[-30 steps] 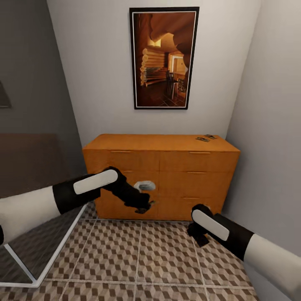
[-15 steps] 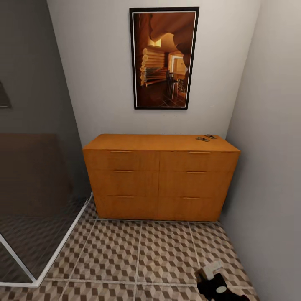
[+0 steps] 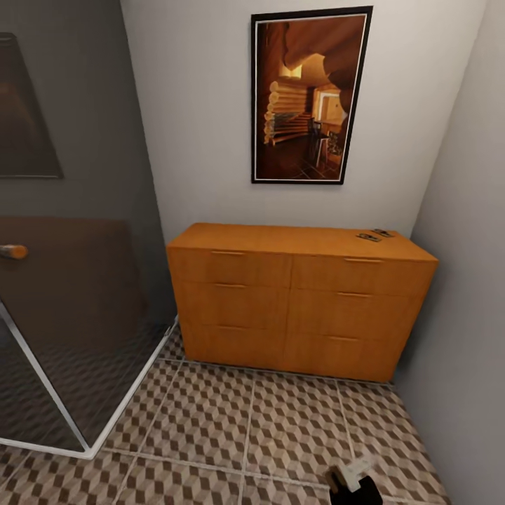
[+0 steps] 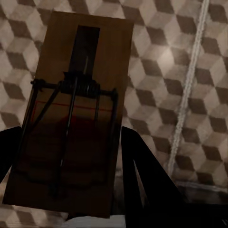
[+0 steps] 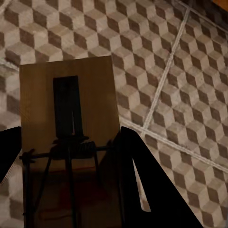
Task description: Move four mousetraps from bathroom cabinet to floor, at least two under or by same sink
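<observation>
- In the head view, the cabinet is standing against the white wall, below a framed picture, with all its drawers closed.
- Two mousetraps are lying on the cabinet top, near its back right corner, just beside each other.
- The bathroom floor with the cube pattern is lying in front of the cabinet; a glass shower screen is standing at the left side.
- The right gripper is showing at the lower edge of the head view, above the tiles, with a pale flat piece at its tip.
- In the right wrist view, the right gripper is pinching a mousetrap between its dark fingers, and the tiled floor is lying behind it.
- In the left wrist view, the left gripper is gripping another mousetrap; its wire spring and bar are facing the camera, with the tiles behind.
- No brand, label or readable writing is showing on the traps, only a thin red line on the wood.
</observation>
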